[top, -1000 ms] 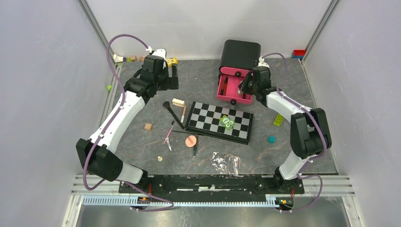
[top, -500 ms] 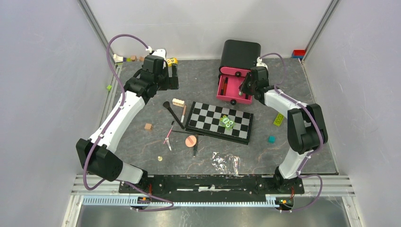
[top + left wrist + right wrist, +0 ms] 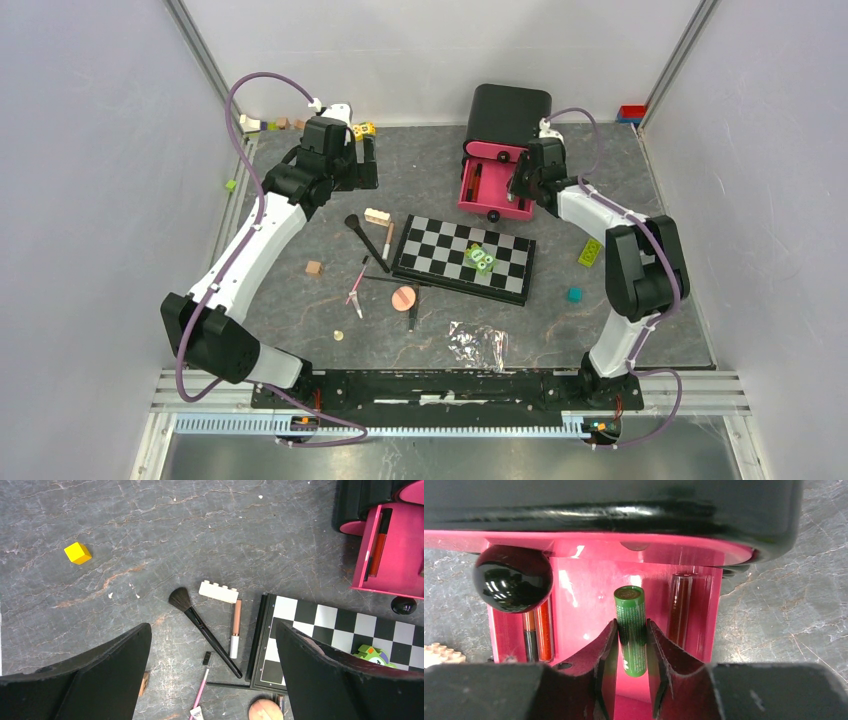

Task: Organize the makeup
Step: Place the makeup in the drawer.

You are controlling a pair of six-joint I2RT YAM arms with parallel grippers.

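Right gripper (image 3: pixel 631 624) grips the green tube (image 3: pixel 629 600) mid-body between its jaws, over the pink drawer (image 3: pixel 574 587). Tube is probably light, stiff and slick, so mid-body works. Left gripper (image 3: pixel 212 630) is spread wide, holding nothing.

- The top external view looks down from above and behind the arm bases, far enough to take in the whole desk (image 3: pixel 420 170).
- The left wrist view hangs high over the desk, facing straight down between the fingers of the left end effector (image 3: pixel 212 627). It shares the brush (image 3: pixel 200 625), chequered board (image 3: pixel 345 630) and pink drawer (image 3: pixel 395 545) with the top view.
- The right wrist view sits close, looking along the right end effector (image 3: pixel 631 624) into that drawer, with the green tube (image 3: pixel 630 610) mid-frame.
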